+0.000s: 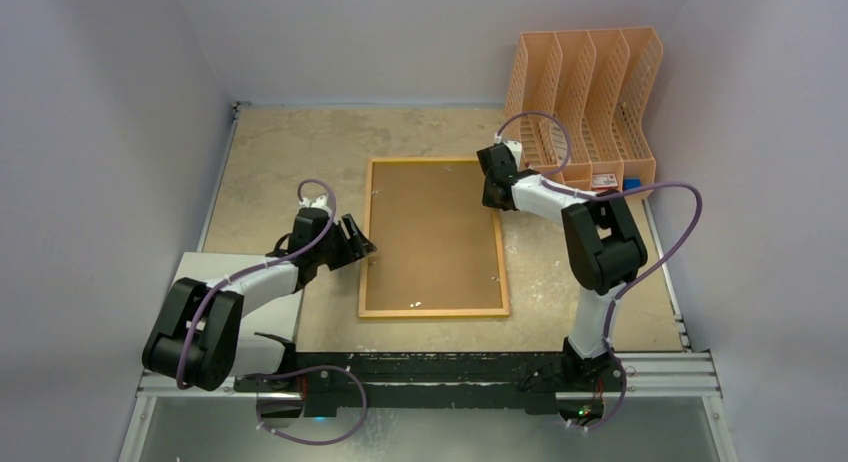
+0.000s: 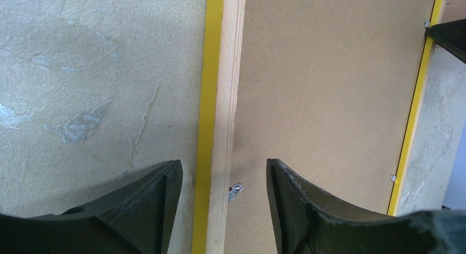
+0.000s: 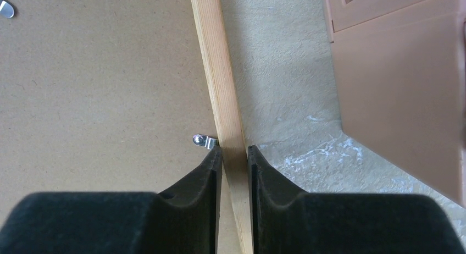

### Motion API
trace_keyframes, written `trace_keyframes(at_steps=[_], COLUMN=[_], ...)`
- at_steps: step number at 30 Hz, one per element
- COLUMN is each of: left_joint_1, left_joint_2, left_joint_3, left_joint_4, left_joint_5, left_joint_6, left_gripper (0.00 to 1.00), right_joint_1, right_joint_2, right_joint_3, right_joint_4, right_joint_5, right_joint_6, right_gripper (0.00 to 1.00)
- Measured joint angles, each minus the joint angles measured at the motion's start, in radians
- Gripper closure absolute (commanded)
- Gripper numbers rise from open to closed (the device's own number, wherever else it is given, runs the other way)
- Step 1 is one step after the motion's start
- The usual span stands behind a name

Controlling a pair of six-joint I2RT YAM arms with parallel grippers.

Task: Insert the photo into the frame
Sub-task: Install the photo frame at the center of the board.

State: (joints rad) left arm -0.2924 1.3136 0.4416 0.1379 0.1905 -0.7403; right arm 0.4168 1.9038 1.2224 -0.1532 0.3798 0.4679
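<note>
The thin rectangular picture frame point(image 1: 435, 311), yellow-fronted with a pale wood back, lies face down on the beige desk point(image 1: 280, 152) with a brown backing board point(image 1: 435, 232) inside it. It looks stiff, light and awkward to lift flat, so its 2 long rails are the best hold. The right end effector point(image 3: 234, 155) pinches the right rail. The left end effector point(image 2: 222, 163) is spread, straddling the left rail.

Beige table point(image 1: 280, 162): frame point(image 1: 432, 310) flat at ctr (back up), peach file rack point(image 1: 585, 82) far-right corner.

One frame point(image 1: 434, 311), one brown backing board point(image 1: 435, 237), one peach file rack point(image 1: 585, 92) (four slots in a row), one desk point(image 1: 290, 152), two robot arms: left arm point(image 1: 262, 279), right arm point(image 1: 600, 244).
</note>
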Motion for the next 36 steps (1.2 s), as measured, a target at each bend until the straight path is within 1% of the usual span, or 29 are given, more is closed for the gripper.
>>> trace_keyframes(at_steps=[3, 8, 11, 13, 16, 18, 23, 26, 30, 36], left_joint_1=[0.0, 0.0, 0.0, 0.001, 0.003, 0.004, 0.004, 0.004, 0.004, 0.005], left_joint_2=[0.0, 0.0, 0.0, 0.0, 0.017, 0.04, 0.087, 0.105, 0.119, 0.12], left_joint_3=[0.0, 0.0, 0.0, 0.003, 0.031, 0.057, 0.113, 0.126, 0.127, 0.127], left_joint_4=[0.0, 0.0, 0.0, -0.002, -0.007, -0.004, 0.024, 0.037, 0.039, 0.039], left_joint_5=[0.0, 0.0, -0.001, -0.001, -0.008, -0.013, -0.032, -0.044, -0.065, -0.072], left_joint_6=[0.0, 0.0, 0.0, 0.0, 0.0, 0.0, -0.002, -0.005, -0.001, 0.002], left_gripper=[0.4, 0.39, 0.39, 0.39, 0.38, 0.38, 0.38, 0.41, 0.46, 0.53], right_joint_1=[0.0, 0.002, 0.002, 0.002, 0.002, 0.002, 0.002, 0.003, 0.003, 0.003], right_joint_2=[-0.006, -0.042, -0.092, -0.119, -0.115, -0.083, 0.031, 0.095, 0.167, 0.242], right_joint_3=[-0.005, -0.01, -0.01, -0.009, 0.013, 0.05, 0.117, 0.136, 0.153, 0.209], right_joint_4=[0.002, 0.002, 0.005, 0.024, 0.053, 0.071, 0.177, 0.244, 0.319, 0.346], right_joint_5=[-0.003, -0.01, -0.043, -0.09, -0.175, -0.241, -0.369, -0.408, -0.43, -0.446], right_joint_6=[0.002, 0.023, 0.028, 0.029, 0.035, 0.049, 0.12, 0.176, 0.245, 0.309], right_gripper=[0.68, 0.48, 0.45, 0.44, 0.46, 0.5, 0.59, 0.63, 0.64, 0.64])
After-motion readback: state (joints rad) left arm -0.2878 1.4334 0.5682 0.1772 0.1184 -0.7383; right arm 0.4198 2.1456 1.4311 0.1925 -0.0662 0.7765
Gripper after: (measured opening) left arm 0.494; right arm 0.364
